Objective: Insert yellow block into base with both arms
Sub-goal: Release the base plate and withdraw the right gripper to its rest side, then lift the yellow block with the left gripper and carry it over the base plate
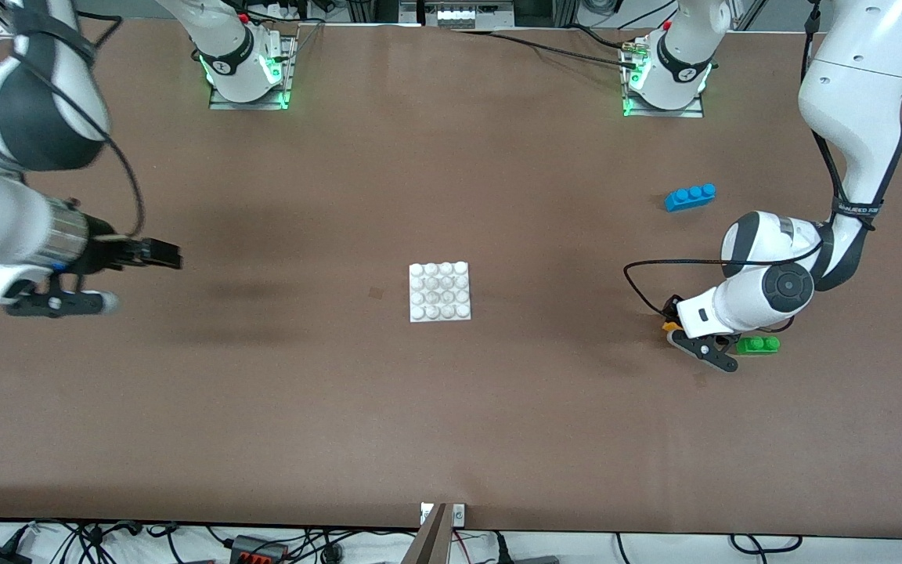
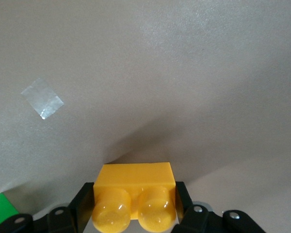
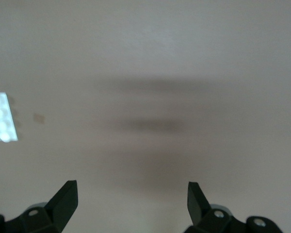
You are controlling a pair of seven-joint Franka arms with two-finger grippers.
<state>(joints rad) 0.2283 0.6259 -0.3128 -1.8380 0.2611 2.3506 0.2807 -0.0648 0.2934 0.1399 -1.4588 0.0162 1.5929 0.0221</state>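
Note:
The yellow block (image 2: 135,180), two studs facing the camera, sits between the black fingers of my left gripper (image 2: 135,195), which press on both its sides. From the front, that gripper (image 1: 675,319) is down at the table toward the left arm's end, with only an orange edge of the block (image 1: 668,327) showing. The white studded base (image 1: 439,291) lies flat in the middle of the table and shows at the edge of the right wrist view as base (image 3: 1,116). My right gripper (image 1: 171,254) hangs open over bare table toward the right arm's end, gripper (image 3: 132,194) holding nothing.
A green two-stud brick (image 1: 758,345) lies right beside the left hand, its corner (image 2: 1,209) visible in the left wrist view. A blue three-stud brick (image 1: 690,197) lies farther from the front camera. A small tape patch (image 2: 42,98) is stuck on the table.

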